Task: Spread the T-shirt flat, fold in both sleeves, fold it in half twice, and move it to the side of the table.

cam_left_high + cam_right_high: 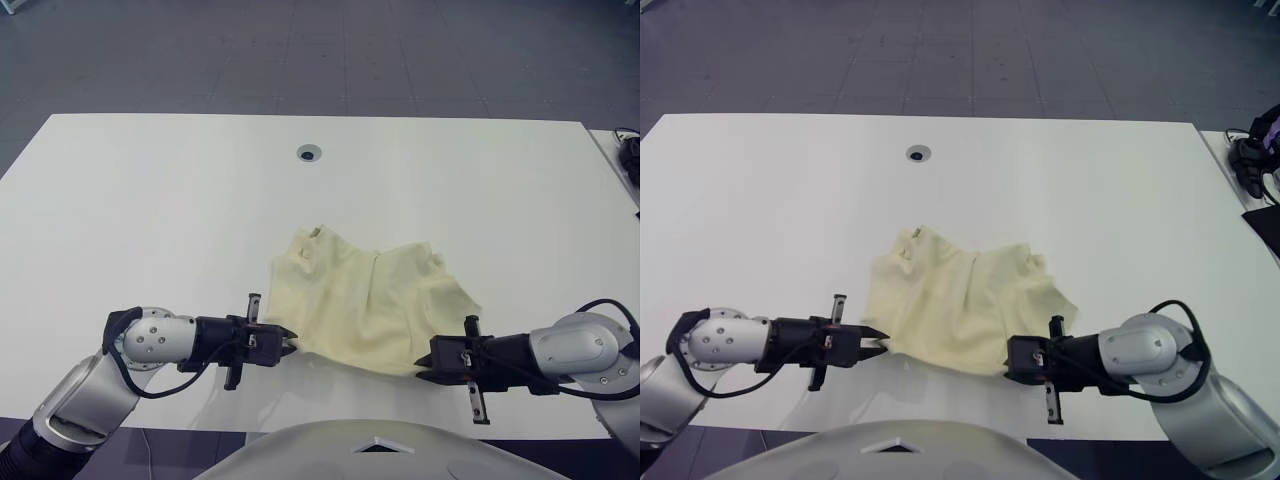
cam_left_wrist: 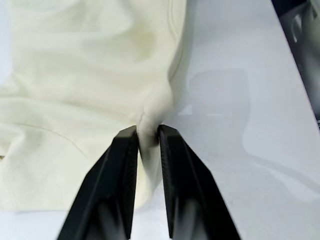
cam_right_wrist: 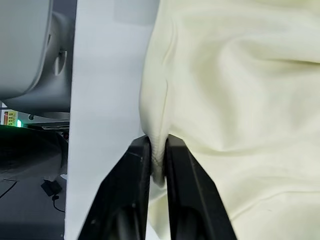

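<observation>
Left end effector (image 1: 287, 343) is closed on a thin pinch of the T-shirt (image 1: 365, 305) at its near left corner. Right end effector (image 1: 421, 364) is likewise clamped on the near right corner. The garment lies crumpled close to the near edge of the tabletop (image 1: 150, 200), roughly midway along it. Risk noted: both holds are shallow, so an uneven outward pull could slip the fabric free or leave folds trapped.

We're looking across every view right now, and we can make out no readable text, label, brand, number or sign on anything.
</observation>
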